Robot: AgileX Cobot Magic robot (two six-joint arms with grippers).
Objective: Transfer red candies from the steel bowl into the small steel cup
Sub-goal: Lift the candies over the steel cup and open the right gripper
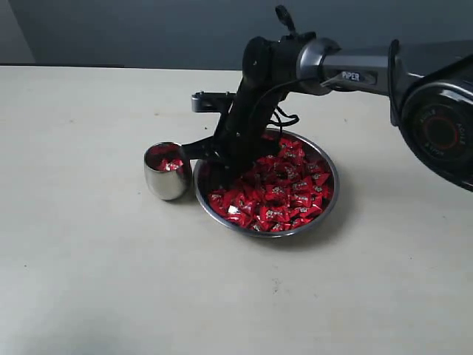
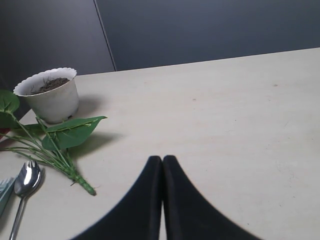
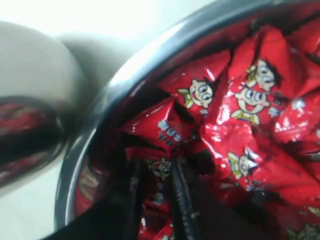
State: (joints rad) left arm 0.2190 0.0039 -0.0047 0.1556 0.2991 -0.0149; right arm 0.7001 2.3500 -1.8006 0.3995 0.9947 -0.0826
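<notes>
Item: red candies (image 1: 281, 188), heaped in bowl (image 1: 336, 185) all round right gripper (image 3: 155, 167); cup (image 1: 167, 185) just beside it. Probably light, crinkly, slippery; best pinched across the body. Right jaws narrowly apart, wrapper between them; grip unclear. Left gripper (image 2: 162, 161) pressed together, empty.

Pale desk (image 2: 225, 125) w/ dark grey wall (image 2: 200, 30) behind. White scalloped pot (image 2: 50, 100) w/ soil, upright. Green leafy stem (image 2: 65, 137) lying just beside pot. Steel spork (image 2: 22, 185) flat nr stem's cut end. Teal item (image 2: 4, 192) beside spork, cut off at frame edge.
</notes>
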